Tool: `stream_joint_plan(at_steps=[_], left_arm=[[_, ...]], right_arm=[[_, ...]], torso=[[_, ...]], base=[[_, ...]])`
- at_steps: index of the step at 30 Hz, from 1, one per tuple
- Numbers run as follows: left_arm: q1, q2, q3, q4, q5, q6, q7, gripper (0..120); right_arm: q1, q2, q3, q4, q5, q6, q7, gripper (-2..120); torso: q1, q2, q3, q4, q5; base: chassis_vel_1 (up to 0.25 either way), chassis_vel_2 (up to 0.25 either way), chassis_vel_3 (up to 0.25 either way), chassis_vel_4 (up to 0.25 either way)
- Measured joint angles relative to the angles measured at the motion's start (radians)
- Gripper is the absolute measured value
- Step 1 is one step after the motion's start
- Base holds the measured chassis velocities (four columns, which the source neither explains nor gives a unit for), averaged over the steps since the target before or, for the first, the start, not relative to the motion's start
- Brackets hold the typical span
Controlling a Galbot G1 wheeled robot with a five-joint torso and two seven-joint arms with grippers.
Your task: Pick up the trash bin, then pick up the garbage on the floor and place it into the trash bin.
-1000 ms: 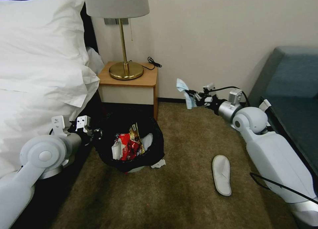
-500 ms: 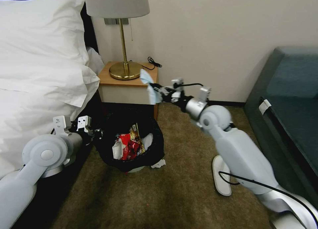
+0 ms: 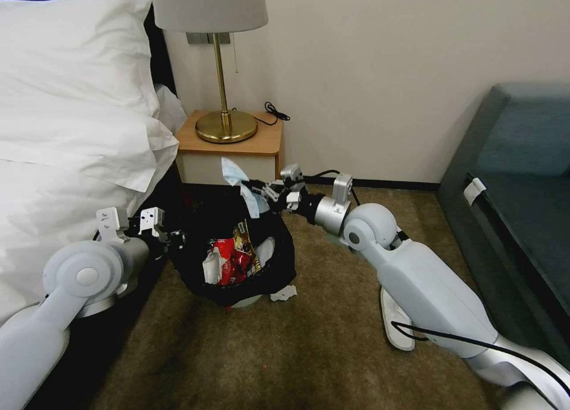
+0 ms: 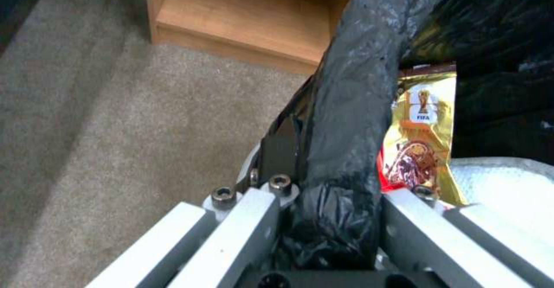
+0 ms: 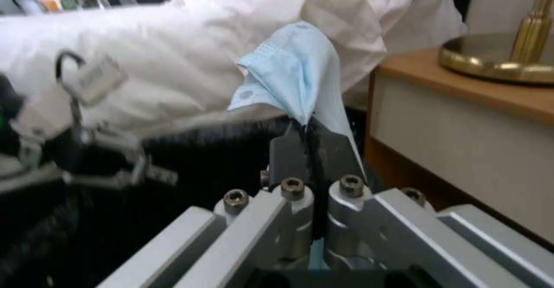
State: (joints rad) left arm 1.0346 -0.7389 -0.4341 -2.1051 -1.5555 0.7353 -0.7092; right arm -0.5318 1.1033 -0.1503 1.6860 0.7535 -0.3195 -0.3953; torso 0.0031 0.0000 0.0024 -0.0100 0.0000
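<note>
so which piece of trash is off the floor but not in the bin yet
The pale blue face mask, pinched in the right gripper over the trash bin; the red wrappers already lie inside.

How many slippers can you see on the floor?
1. A white slipper lies on the carpet right of the bin, partly hidden under the right arm. A second could be hidden elsewhere.

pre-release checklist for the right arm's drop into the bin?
1. Right gripper shut on the mask: ok.
2. Left gripper clamped on bin rim: ok.
3. Mask over the bin opening: ok, near the back rim.
4. Room inside: ok, wrappers sit low.
5. Mask clear of nightstand: ok.
6. Floor litter left: not ok, slipper and a white scrap remain.
</note>
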Motion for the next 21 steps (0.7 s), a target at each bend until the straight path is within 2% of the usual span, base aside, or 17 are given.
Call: stream_joint_plan(at_steps=[9,21], left_arm=[[0.002,-0.008,0.000,0.001,0.006,0.000,0.005,3],[0.002,-0.016,0.004,0.004,0.019,0.000,0.011,3]], right_arm=[[-0.010,-0.028,-0.023,0.002,-0.061,-0.031,0.006,0],[-0.012,-0.046,-0.060,0.029,-0.073,-0.089,0.018,0]], torso=[[0.000,0.000,0.000,0.0001,0.0000],[0.000,0.000,0.000,0.0001,0.0000]], base=[[0.000,0.000,0.000,0.000],[0.000,0.000,0.000,0.000]])
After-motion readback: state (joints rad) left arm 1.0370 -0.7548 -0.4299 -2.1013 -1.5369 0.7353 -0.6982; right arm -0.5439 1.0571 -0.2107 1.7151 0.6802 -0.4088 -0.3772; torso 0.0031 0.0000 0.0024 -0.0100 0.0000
